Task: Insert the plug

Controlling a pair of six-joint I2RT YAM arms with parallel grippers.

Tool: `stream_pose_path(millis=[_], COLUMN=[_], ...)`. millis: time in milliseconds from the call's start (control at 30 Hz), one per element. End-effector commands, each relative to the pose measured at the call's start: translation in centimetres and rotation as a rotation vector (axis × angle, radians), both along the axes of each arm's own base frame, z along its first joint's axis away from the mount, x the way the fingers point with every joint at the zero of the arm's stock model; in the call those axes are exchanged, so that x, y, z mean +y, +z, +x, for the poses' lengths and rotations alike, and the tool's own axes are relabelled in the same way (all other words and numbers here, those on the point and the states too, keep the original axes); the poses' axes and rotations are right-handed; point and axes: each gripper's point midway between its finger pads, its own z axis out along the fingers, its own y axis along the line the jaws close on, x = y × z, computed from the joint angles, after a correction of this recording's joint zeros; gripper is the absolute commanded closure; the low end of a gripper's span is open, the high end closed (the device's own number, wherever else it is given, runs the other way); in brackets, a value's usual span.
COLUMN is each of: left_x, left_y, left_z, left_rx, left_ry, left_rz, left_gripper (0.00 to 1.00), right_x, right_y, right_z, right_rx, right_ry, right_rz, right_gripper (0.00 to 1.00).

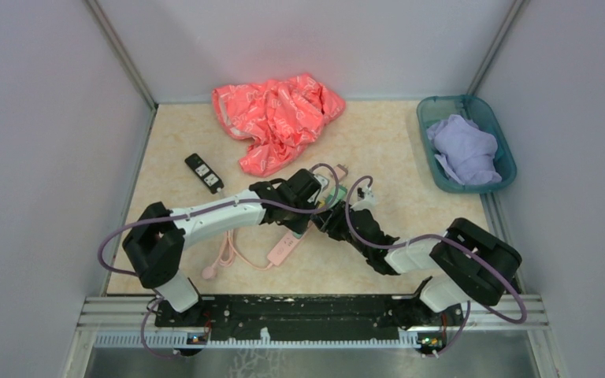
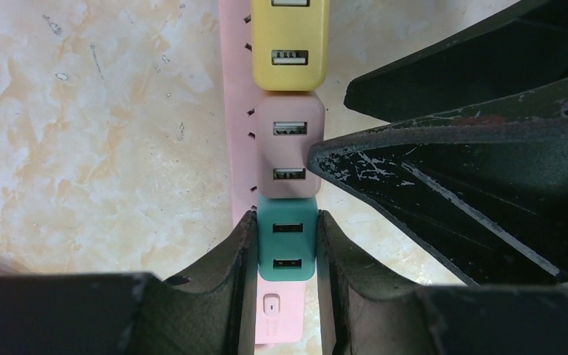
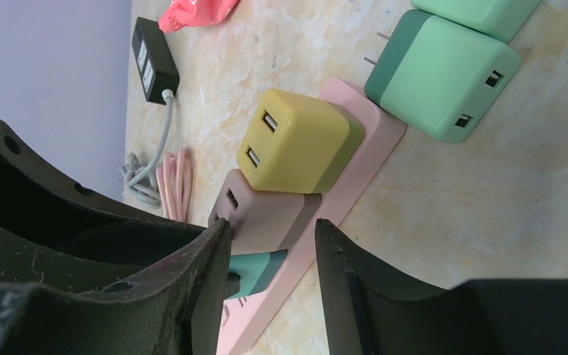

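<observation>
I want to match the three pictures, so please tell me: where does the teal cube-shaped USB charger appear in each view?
Top external: partly visible, just below the left gripper; the arms cover the rest.
Left wrist: the teal cube-shaped USB charger sits bottom centre, between the fingers of the left gripper.
Right wrist: lower left, partly behind a finger of the right gripper.
Shared landmark: the long pink plastic power strip, seen in all three views.

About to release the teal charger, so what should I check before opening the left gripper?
Left gripper on both sides of teal charger: ok.
Teal charger fully seated in pink power strip: cannot tell.
Mauve charger and yellow charger seated: ok.
Right gripper clear of neighbours: not ok, it touches the mauve charger.
Nearer green charger plugged in: not ok, loose on table.
</observation>
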Motion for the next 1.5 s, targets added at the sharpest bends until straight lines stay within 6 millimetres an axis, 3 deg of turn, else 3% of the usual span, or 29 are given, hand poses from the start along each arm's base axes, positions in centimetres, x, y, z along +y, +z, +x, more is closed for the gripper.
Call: stream_pose_path(millis=[0,300,467,767,867,1000,1133,1467], left_x=[2.6,4.1,3.2,0.2,-0.4,0.3,2.1,4.9], left_y=[-4.9,-7.3,-5.6,1.3,3.5,4.7,3.8,-1.2], left_z=[-3.1,-4.9,-3.9,-1.2,-0.9,-1.4,-2.2,-4.4], left_rx=[0.129,0.178,0.132,-0.019,-0.054,-0.074,-0.078,-0.006], left_ry=[0.008,0.022,0.033,0.064,0.073,0.088,0.124,0.185], left_rz=[0.131,0.193,0.153,-0.039,-0.105,-0.151,-0.15,-0.095], left_gripper=[1.0,1.0,0.98,0.39,0.29,0.23,0.17,0.12], right_x=[1.0,0.8,0.2,-2.2,-3.1,-4.6,-6.0,-9.0], right_y=[2.0,2.4,3.2,4.5,4.8,4.8,4.5,4.8], right_z=[1.1,1.2,1.2,0.8,0.6,0.4,0.2,-0.1], right_rx=[-0.037,-0.059,-0.098,-0.172,-0.192,-0.207,-0.215,-0.24], right_ry=[-0.004,0.002,-0.002,-0.033,-0.04,-0.067,-0.086,-0.142], right_rz=[0.046,0.027,-0.007,-0.083,-0.115,-0.171,-0.247,-0.356], right_gripper=[0.55,0.55,0.54,0.47,0.44,0.41,0.38,0.28])
